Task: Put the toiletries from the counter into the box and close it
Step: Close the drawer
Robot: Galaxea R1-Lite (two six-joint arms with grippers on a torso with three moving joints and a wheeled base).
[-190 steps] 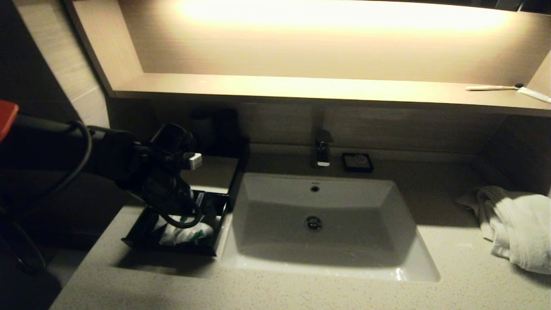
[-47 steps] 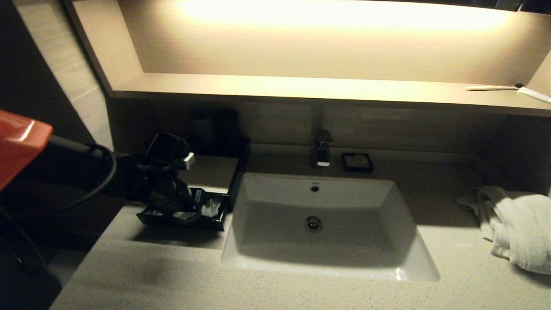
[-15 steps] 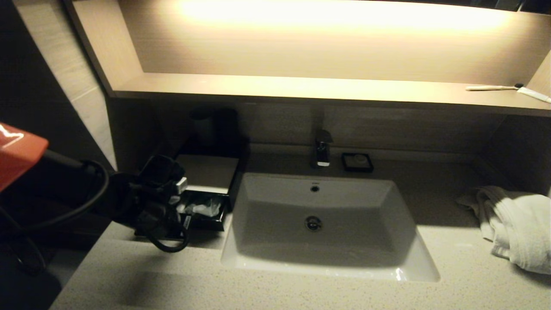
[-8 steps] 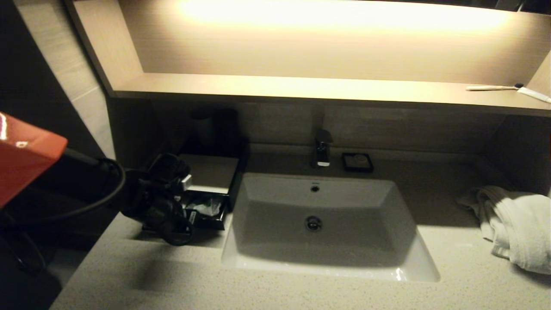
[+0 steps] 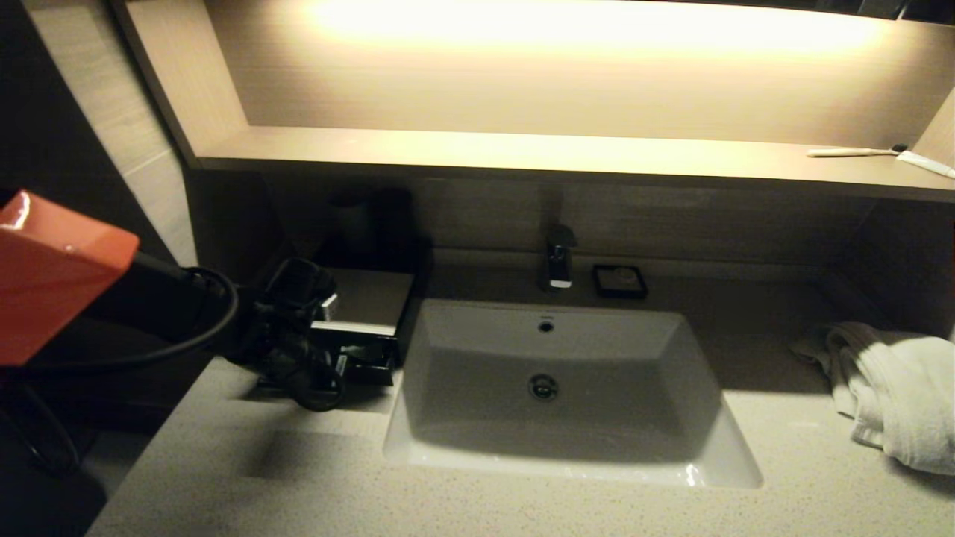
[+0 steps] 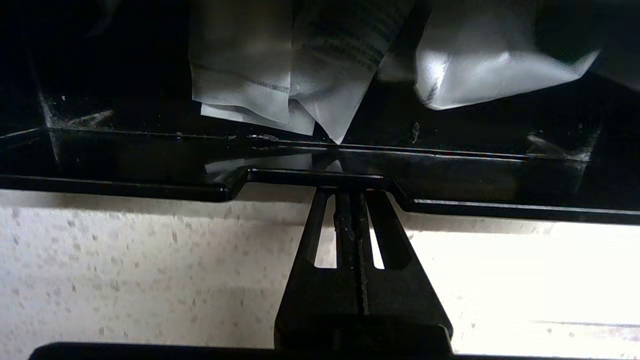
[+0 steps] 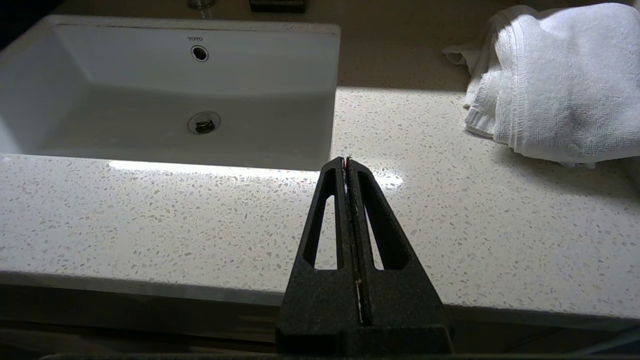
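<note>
The black box point(image 5: 363, 297) with its pale top stands on the counter point(image 5: 298, 477), left of the sink. Its drawer point(image 5: 371, 371) sticks out only a little at the front. My left gripper point(image 5: 336, 365) is shut, and its tips point(image 6: 350, 192) press against the notch in the drawer's front rim point(image 6: 500, 210). In the left wrist view, white toiletries sachets point(image 6: 280, 65) lie inside the drawer, just past that rim. The right gripper point(image 7: 346, 161) is shut with nothing in it. It hovers over the counter's front edge point(image 7: 150, 220), right of the sink, and is out of the head view.
The white sink point(image 5: 552, 388) fills the middle, with a tap point(image 5: 558, 261) and a small black soap dish point(image 5: 619, 281) behind it. A folded white towel point(image 5: 895, 388) lies at the right. A bare toothbrush point(image 5: 854, 152) rests on the lit shelf. A dark cup point(image 5: 351, 216) stands behind the box.
The drawer has slid back into the box with my shut left gripper at its front. It stood far out at first and now shows only a narrow strip.
</note>
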